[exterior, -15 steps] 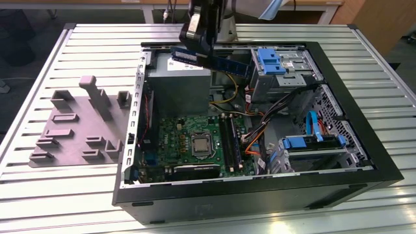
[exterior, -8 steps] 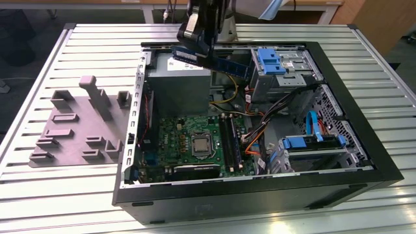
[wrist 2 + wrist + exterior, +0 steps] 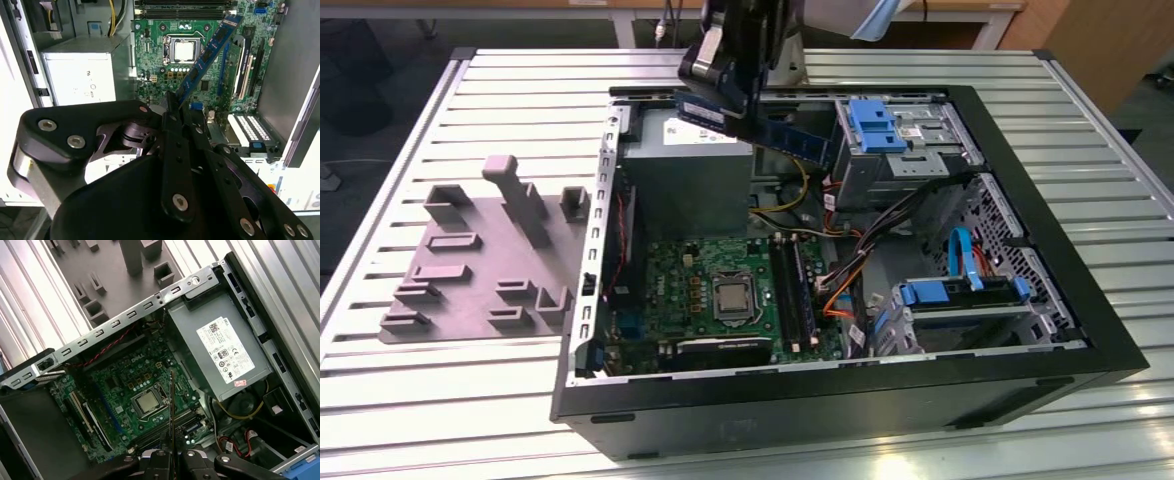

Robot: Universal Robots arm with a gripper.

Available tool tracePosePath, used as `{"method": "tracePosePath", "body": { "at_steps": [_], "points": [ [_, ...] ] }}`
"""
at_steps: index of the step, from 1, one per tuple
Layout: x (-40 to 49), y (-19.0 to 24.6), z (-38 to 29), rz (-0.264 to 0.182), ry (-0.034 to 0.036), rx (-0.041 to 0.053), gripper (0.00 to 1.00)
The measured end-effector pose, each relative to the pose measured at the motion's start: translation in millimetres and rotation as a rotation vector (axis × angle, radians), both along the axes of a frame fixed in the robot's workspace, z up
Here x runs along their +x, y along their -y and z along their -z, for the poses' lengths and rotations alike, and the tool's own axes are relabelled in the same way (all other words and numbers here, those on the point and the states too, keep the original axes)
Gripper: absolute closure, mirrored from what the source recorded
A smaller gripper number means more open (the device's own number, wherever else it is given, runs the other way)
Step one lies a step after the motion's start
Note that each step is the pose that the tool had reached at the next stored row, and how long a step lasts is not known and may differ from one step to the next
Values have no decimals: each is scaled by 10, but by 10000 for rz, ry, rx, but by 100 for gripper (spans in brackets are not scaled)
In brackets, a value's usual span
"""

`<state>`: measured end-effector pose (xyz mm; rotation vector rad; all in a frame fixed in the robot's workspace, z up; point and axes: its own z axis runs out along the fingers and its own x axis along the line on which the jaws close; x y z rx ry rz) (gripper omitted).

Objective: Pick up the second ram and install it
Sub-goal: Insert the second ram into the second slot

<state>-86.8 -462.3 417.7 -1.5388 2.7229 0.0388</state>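
Observation:
My gripper hangs over the far side of the open computer case, shut on the second ram. The stick is a slim blue board with black chips, and it juts out of the fingers toward the exterior view's right. In the second wrist view the second ram slants away from the gripper above the green motherboard. In the first wrist view the second ram shows edge-on, rising from the gripper over the long black slots. The slots lie well below the stick.
A grey power supply sits under the gripper inside the case. Blue drive brackets and bundled cables fill the case on the exterior view's right. The grey plastic holder block stands on the slatted table at the left.

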Motion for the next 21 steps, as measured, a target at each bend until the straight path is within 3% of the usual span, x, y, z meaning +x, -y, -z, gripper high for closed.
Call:
{"method": "tracePosePath", "body": {
  "at_steps": [21],
  "points": [
    [0, 0, 4, 1311, -1, 0, 86]
  ]
}}
